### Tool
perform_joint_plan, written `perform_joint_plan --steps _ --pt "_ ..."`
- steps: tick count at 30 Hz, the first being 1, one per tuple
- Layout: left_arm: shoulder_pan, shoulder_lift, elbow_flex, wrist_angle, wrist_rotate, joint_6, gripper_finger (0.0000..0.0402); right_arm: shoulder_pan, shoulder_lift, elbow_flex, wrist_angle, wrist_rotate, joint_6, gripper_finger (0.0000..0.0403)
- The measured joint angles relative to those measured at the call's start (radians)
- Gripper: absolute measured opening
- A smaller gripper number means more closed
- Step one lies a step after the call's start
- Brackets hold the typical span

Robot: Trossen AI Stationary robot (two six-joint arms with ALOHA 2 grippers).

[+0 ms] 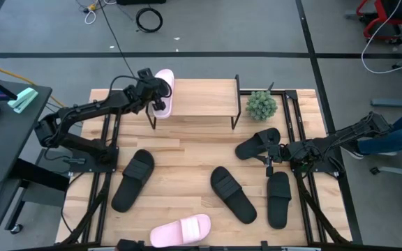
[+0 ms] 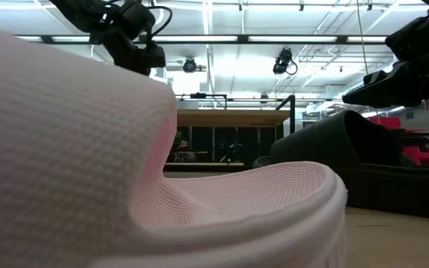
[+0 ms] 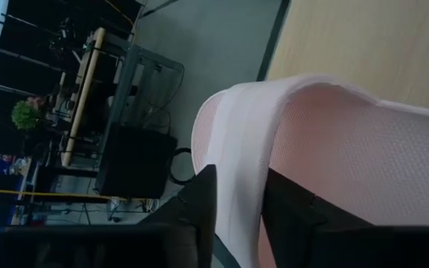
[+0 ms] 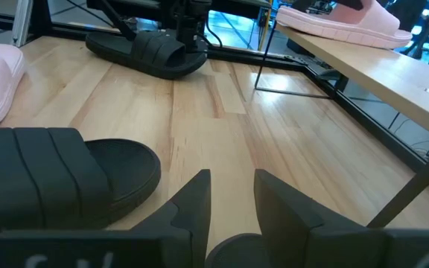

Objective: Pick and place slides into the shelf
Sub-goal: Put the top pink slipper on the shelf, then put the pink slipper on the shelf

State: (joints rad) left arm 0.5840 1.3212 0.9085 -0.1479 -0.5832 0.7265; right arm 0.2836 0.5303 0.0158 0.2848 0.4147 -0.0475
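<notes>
Table: the big table of light wooden slats [image 1: 187,150] carries all the other things.
Shelf: the small low rack with a light wooden top board on thin black legs [image 1: 204,97] stands at the far middle of the table.
Left arm: the dark left arm reaches over the left end of the shelf, and the left gripper [image 1: 160,97] is at the pale pink slide with white sole [image 1: 164,94] that lies on the top board there. In the left wrist view the two dark fingers [image 3: 199,205] stand on both sides of the edge of this slide [image 3: 334,149]; I cannot tell if they press it or are loose.
Right arm: the right gripper [image 1: 271,159] is low over the table at the right, near a black slide [image 1: 258,144]; its fingers [image 4: 192,201] are apart and hold nothing.
Other slides: four black slides lie on the table, one at the left [image 1: 133,180], one in the middle [image 1: 232,194], two at the right [image 1: 278,199]. A second pale pink slide [image 1: 181,231] lies at the near edge.
Plant: a small green plant [image 1: 261,104] stands just beside the right end of the shelf.
</notes>
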Motion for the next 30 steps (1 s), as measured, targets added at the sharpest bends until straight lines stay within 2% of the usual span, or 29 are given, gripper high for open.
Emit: perform_joint_plan --steps 8,12,18,23,27,30 --pt "-0.072 0.000 0.016 -0.011 -0.071 0.000 0.0155 0.000 0.000 0.000 0.000 0.000 0.000 0.0110" --pt "-0.108 0.000 0.051 -0.098 -0.127 -0.018 0.0172 0.000 0.000 0.000 0.000 0.000 0.000 0.0110" --pt "-0.187 0.000 0.143 -0.311 -0.143 -0.217 0.0187 0.000 0.000 0.000 0.000 0.000 0.000 0.0110" --pt "-0.302 0.000 0.259 -0.500 -0.141 -0.376 0.0183 0.000 0.000 0.000 0.000 0.000 0.000 0.0110" --pt "-0.433 0.000 0.339 -0.602 -0.071 -0.439 0.0174 0.000 0.000 0.000 0.000 0.000 0.000 0.0110" --pt "-0.538 -0.001 0.382 -0.635 0.055 -0.500 0.0173 0.000 0.000 0.000 0.000 0.000 0.000 0.0110"
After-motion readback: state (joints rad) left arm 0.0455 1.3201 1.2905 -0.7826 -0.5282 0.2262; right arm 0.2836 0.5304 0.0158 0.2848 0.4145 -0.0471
